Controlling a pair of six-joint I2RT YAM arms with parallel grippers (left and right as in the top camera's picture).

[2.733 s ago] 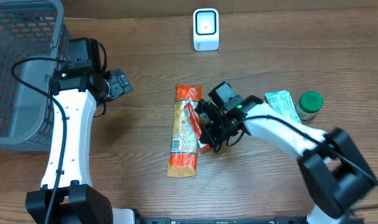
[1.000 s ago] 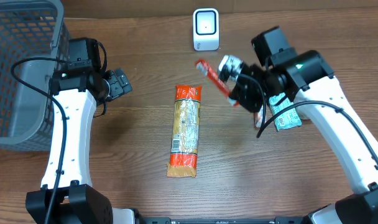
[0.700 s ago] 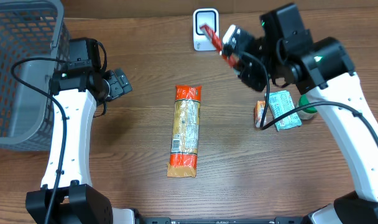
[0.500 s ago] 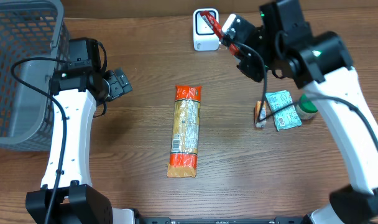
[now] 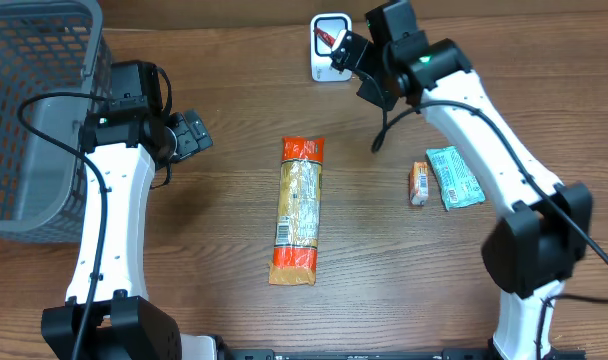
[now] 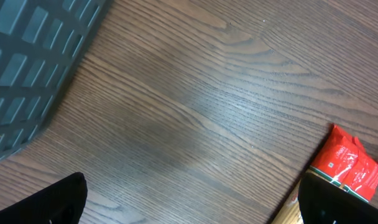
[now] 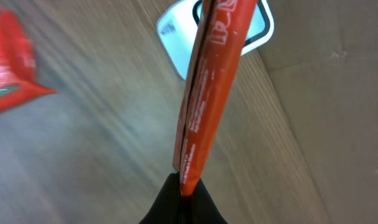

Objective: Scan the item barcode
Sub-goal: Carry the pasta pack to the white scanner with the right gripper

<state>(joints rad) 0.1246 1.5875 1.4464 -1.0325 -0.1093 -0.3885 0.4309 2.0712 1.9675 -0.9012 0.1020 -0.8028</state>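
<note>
My right gripper (image 5: 356, 58) is shut on the lower end of a slim red packet (image 5: 330, 40), which it holds in the air in front of the white scanner (image 5: 331, 60) at the table's far edge. Seen from the right wrist, the red packet (image 7: 212, 87) stands edge-on from between the shut fingers (image 7: 188, 198), and its top end overlaps the scanner (image 7: 175, 38). No barcode can be made out. My left gripper (image 5: 191, 133) hangs open over bare wood at the left, holding nothing, its fingertips (image 6: 58, 200) wide apart.
A long orange snack pack (image 5: 296, 210) lies in the table's middle, with its red end (image 6: 345, 167) at the edge of the left wrist view. A small orange packet (image 5: 418, 183) and a pale green packet (image 5: 454, 176) lie at the right. A grey basket (image 5: 34, 110) stands at the far left.
My right arm has lifted the red packet from beside the long snack pack and carried it back to the scanner. The left arm has not moved.
</note>
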